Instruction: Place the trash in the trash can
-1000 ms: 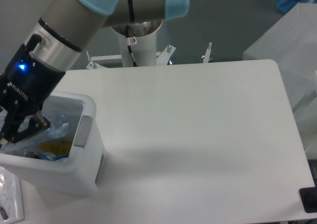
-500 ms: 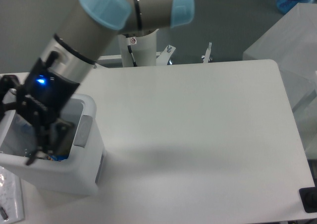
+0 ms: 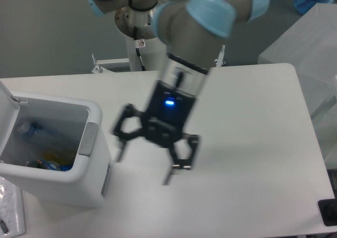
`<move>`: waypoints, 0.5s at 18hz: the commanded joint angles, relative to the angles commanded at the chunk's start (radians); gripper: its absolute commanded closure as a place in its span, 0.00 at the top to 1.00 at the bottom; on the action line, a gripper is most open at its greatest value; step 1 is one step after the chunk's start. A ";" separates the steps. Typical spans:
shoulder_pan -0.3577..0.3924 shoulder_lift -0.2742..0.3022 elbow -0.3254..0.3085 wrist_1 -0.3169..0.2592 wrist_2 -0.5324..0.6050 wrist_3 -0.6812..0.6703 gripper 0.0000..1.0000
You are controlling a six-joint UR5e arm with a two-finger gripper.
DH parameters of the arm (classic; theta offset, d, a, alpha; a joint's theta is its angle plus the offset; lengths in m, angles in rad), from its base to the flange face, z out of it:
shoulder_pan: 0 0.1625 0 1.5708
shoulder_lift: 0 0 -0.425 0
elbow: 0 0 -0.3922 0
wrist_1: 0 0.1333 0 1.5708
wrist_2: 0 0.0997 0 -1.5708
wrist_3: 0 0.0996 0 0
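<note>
The white trash can (image 3: 89,180) stands at the table's front left with its lid swung up at the far left edge. Inside it lies the clear bottle (image 3: 30,128) with its white cap toward the left, on top of yellow and blue bits near the bottom. My gripper (image 3: 143,168) hangs over the middle of the table, well to the right of the trash can, blurred by motion. Its two fingers (image 3: 181,156) are spread wide apart with nothing between them. The pouch cannot be made out.
A clear printed sheet (image 3: 10,209) lies at the front left corner beside the trash can. The arm's white base post (image 3: 143,48) stands behind the table's far edge. A dark object (image 3: 329,211) sits at the front right corner.
The gripper has left the trash can and swung right, out over the table's middle, with its fingers now spread. The bottle stays in the trash can.
</note>
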 joint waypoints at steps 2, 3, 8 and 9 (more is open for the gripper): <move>0.029 -0.014 -0.025 0.000 0.103 0.087 1.00; 0.035 -0.017 -0.035 0.000 0.173 0.141 1.00; 0.066 -0.041 -0.034 -0.012 0.359 0.307 1.00; 0.065 -0.041 -0.038 -0.030 0.371 0.324 1.00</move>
